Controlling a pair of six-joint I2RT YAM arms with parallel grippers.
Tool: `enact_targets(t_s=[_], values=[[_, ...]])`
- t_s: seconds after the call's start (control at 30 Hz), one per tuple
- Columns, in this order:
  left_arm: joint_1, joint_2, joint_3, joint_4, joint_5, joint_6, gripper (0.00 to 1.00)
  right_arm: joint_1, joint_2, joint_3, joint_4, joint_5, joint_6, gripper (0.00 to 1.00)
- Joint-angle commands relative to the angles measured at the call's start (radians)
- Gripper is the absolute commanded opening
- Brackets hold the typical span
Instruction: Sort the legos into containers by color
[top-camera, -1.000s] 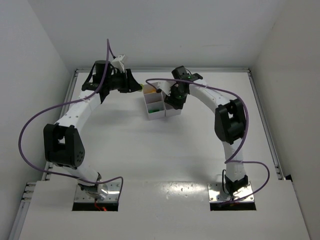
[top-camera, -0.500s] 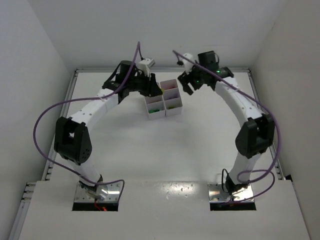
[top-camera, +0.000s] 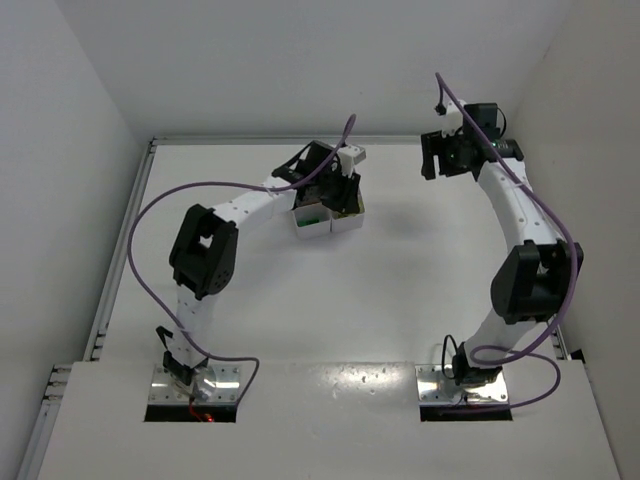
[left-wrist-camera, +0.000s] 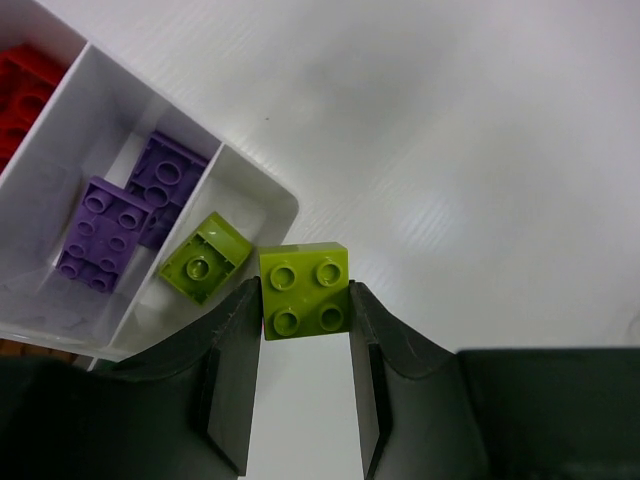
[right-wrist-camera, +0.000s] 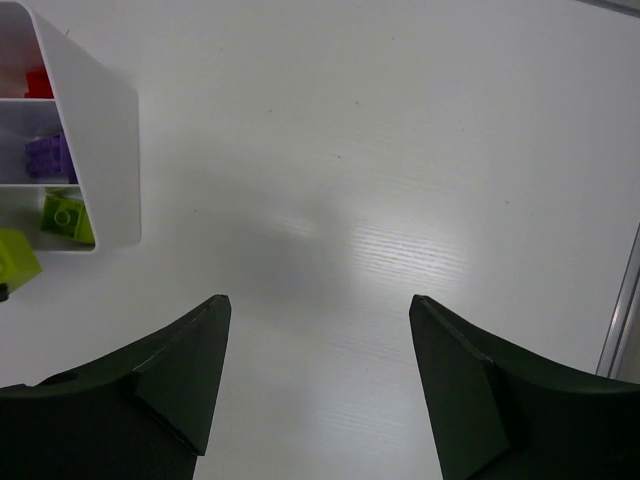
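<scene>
The left end effector (left-wrist-camera: 303, 300) has swung across from the left, pinching a lime plastic brick (left-wrist-camera: 305, 292) just outside the white six-compartment plastic tray (left-wrist-camera: 270, 192), seemingly beside its lime compartment (left-wrist-camera: 236, 206). The right end effector (right-wrist-camera: 318, 340), spread and empty, has withdrawn far right, clearing the drop.

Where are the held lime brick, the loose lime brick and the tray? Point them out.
held lime brick (left-wrist-camera: 304, 290): left wrist view, studded top.
loose lime brick (left-wrist-camera: 203, 257): left wrist view, upper face.
tray (left-wrist-camera: 262, 179): left wrist view, outer rim.

White matte table (top-camera: 330, 300), compartmented tray (top-camera: 318, 230) resting flat on it, toward the far edge
</scene>
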Motion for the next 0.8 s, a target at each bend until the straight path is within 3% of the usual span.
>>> enact_targets(t_s=[0.0,0.13,0.27,0.47,0.77], values=[[-0.003,0.014,0.067,-0.008,-0.097,0.012,0.00,-0.019,-0.058,-0.005,0.010,-0.026,0.041,0.74],[-0.012,0.037,0.091,-0.019,-0.171,0.012,0.00,-0.028,-0.067,-0.025,0.010,-0.045,0.041,0.74],[-0.012,0.057,0.111,-0.028,-0.227,0.003,0.07,-0.028,-0.067,-0.025,0.010,-0.055,0.041,0.74],[-0.012,0.086,0.150,-0.066,-0.217,0.003,0.19,-0.028,-0.049,-0.005,0.001,-0.064,0.031,0.74],[-0.012,0.077,0.122,-0.077,-0.198,0.012,0.20,-0.028,-0.019,0.013,0.001,-0.073,0.022,0.74]])
